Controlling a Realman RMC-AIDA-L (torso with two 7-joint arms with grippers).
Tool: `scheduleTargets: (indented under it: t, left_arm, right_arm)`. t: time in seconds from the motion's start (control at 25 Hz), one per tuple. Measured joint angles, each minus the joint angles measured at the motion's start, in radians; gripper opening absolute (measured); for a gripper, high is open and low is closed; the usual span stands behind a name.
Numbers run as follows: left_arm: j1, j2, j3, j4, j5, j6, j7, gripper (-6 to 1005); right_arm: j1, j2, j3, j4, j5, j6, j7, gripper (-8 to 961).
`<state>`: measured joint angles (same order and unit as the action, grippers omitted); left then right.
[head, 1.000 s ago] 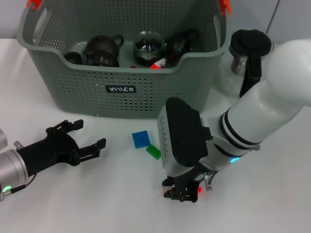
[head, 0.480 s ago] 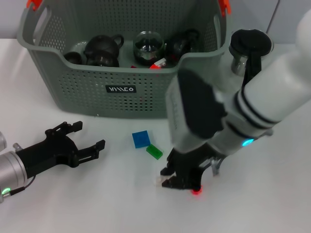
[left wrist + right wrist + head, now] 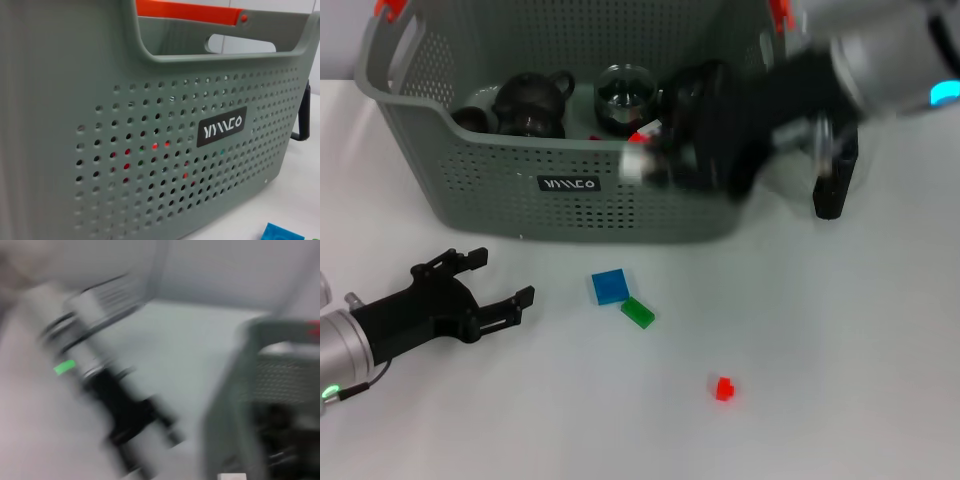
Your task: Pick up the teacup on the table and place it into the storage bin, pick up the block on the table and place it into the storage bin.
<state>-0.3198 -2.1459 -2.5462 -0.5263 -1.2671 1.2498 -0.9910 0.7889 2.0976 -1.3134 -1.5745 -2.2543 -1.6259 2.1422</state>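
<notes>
The grey-green storage bin point(image 3: 470, 190) stands at the back of the table and fills the left wrist view point(image 3: 150, 150). It holds dark teapots point(image 3: 532, 103), a small dark teacup point(image 3: 470, 118) and a glass cup point(image 3: 625, 95). My right gripper point(image 3: 645, 165) is blurred in motion at the bin's front rim, shut on a small white block point(image 3: 632, 163). A blue block point(image 3: 609, 286), a green block point(image 3: 638, 312) and a small red block point(image 3: 723, 388) lie on the table. My left gripper point(image 3: 503, 275) is open and empty, low at the front left.
A glass pitcher with a black handle point(image 3: 832, 185) stands right of the bin, mostly hidden by my right arm. In the right wrist view the left arm point(image 3: 100, 385) and the bin's end wall point(image 3: 235, 390) show blurred. The blue block's corner shows in the left wrist view point(image 3: 282, 232).
My right arm has lifted from the table's front and swung up and back to the bin's rim, taking the white block with it. The red block stays on the table. The left arm has not moved.
</notes>
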Motion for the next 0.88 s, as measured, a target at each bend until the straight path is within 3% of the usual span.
scheduleTargets:
  t: [0.2, 0.36, 0.64, 0.76, 0.88]
  left_arm:
    - [-0.005, -0.002, 0.001, 0.001, 0.000, 0.001, 0.000, 891]
    - [-0.005, -0.003, 0.001, 0.002, 0.000, 0.000, 0.000, 891]
    - [-0.007, -0.003, 0.001, 0.002, 0.000, -0.001, 0.000, 891]
    - [-0.007, -0.003, 0.001, 0.002, 0.000, -0.001, 0.000, 891]
    - [-0.007, -0.003, 0.001, 0.002, 0.000, -0.001, 0.000, 891]
  right_arm:
    - [0.047, 0.002, 0.021, 0.050, -0.153, 0.273, 0.221, 195]
    - [0.129, -0.008, 0.060, 0.265, -0.255, 0.450, 0.366, 196]
    - [0.309, -0.026, 0.104, 0.777, -0.309, 0.716, 0.327, 207]
    - [0.332, -0.016, 0.100, 0.848, -0.323, 0.774, 0.290, 212]
    - [0.337, -0.006, 0.099, 0.839, -0.322, 0.760, 0.274, 217]
